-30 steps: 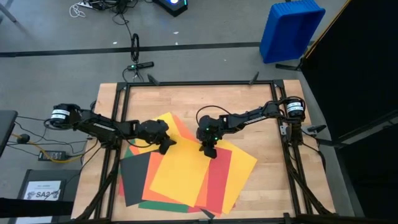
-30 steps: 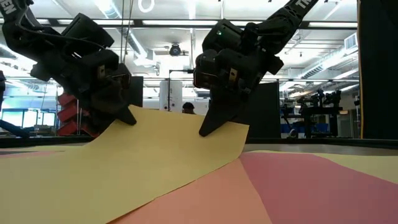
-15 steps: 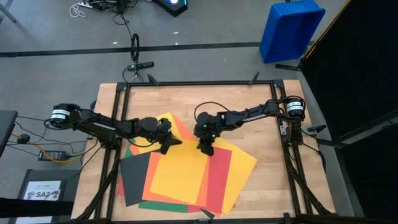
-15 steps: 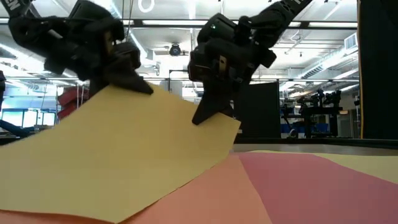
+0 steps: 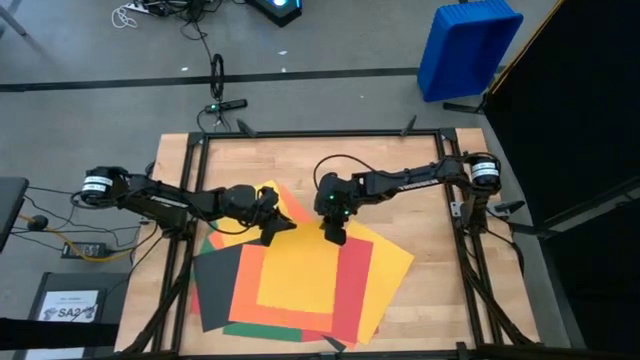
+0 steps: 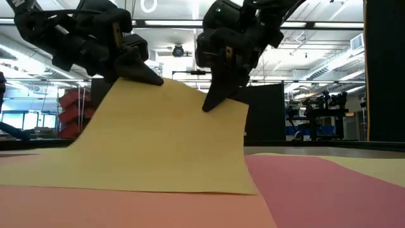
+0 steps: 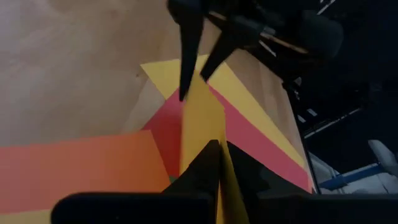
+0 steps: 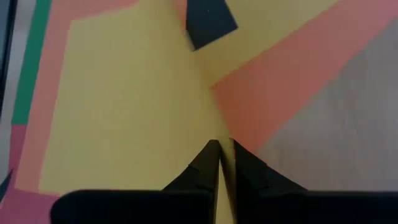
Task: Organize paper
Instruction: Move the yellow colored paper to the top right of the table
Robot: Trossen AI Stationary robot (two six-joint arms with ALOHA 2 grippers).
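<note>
The left pincer and right pincer each pinch a far corner of one yellow sheet, jaws closed on it, lifting that edge. Its near edge rests on the paper spread across the table.

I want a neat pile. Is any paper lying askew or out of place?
Yes. The sheets lie fanned at different angles, corners sticking out. The left gripper and right gripper hold the top yellow sheet by its far edge, raised.

Readable only: "SA2" printed on a small white sheet lying off the table, near left in the high view.
</note>
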